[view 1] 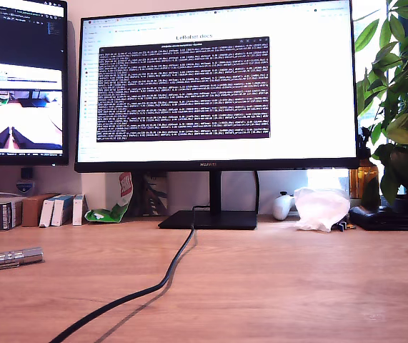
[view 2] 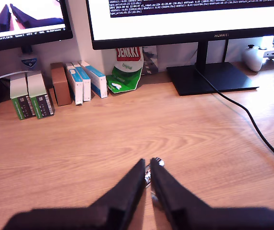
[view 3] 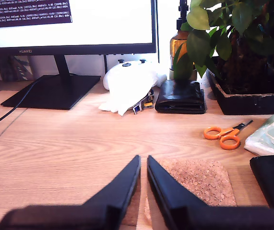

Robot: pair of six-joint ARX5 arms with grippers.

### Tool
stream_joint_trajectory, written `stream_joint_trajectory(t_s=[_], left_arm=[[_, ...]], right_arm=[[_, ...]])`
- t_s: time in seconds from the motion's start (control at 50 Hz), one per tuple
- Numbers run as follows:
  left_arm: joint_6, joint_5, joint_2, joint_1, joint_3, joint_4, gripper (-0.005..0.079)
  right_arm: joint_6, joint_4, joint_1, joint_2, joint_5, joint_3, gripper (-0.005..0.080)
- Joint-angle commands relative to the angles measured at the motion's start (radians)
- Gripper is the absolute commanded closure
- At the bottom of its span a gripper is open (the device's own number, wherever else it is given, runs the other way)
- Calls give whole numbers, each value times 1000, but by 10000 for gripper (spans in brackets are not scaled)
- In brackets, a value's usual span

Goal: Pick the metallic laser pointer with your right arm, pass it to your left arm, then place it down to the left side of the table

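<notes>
1. My first end effector [view 2: 148, 165]: jaws nearly together; metallic laser pointer [view 2: 149, 176] glimpsed in the slit, contact indeterminable.
2. My second end effector [view 3: 143, 160]: closed, empty, over cork coaster [view 3: 196, 179].
3. Exterior view only: the pointer [view 1: 7, 259] lies flat on the counter [view 1: 296, 286], well toward that view's left of the monitor [view 1: 214, 86]; black cable [view 1: 146, 289] runs between.
4. Second wrist view only: orange scissors [view 3: 225, 135], black wallet [view 3: 180, 96] beside the monitor.

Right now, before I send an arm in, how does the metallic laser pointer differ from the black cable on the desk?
The metallic laser pointer is short, shiny silver and ridged; the black cable is long, thin and matte. The pointer lies straight at the exterior view's left edge, while the cable curves from the monitor stand toward the near edge. Both rest flat on the table, well apart.
</notes>
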Motion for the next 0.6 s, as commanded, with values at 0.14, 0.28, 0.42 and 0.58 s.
stream_joint_trajectory(t_s=[0.14, 0.28, 0.42, 0.58], left_arm=[[26, -11, -8, 4, -30, -19, 721], [39, -4, -8, 20, -30, -20, 721], [40, 75, -8, 140, -30, -23, 721], [45, 159, -8, 280, -30, -26, 721]], right_arm=[[2, 8, 5, -6, 3, -3, 764], [2, 8, 5, -6, 3, -3, 764], [2, 8, 5, -6, 3, -3, 764], [2, 8, 5, -6, 3, -3, 764]])
